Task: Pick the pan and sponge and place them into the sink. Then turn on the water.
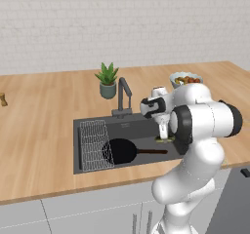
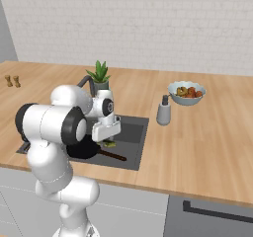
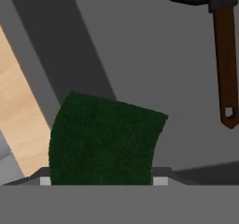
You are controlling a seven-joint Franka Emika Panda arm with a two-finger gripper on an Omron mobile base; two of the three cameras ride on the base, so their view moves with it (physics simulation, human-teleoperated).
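Observation:
The black pan point(image 1: 121, 150) lies flat in the sink point(image 1: 141, 129), its long handle pointing right. Over the sink's right part my gripper point(image 1: 163, 133) points down, shut on the sponge point(image 1: 161, 139), a small yellow-green block. From the right base the gripper point(image 2: 106, 137) holds the sponge point(image 2: 109, 143) just above the pan handle point(image 2: 113, 155). In the hand view the sponge's dark green face point(image 3: 105, 139) sits between the fingertips point(image 3: 102, 181), over the grey sink floor point(image 3: 140, 55), with the pan handle point(image 3: 225, 64) beside it. The dark tap point(image 1: 123, 94) shows no stream of water.
A wire rack point(image 1: 93, 145) fills the sink's left part. A potted plant point(image 1: 107, 80) stands behind the tap. A bowl of colourful food point(image 2: 186, 93) and a grey soap dispenser point(image 2: 163, 111) sit on the wooden counter right of the sink.

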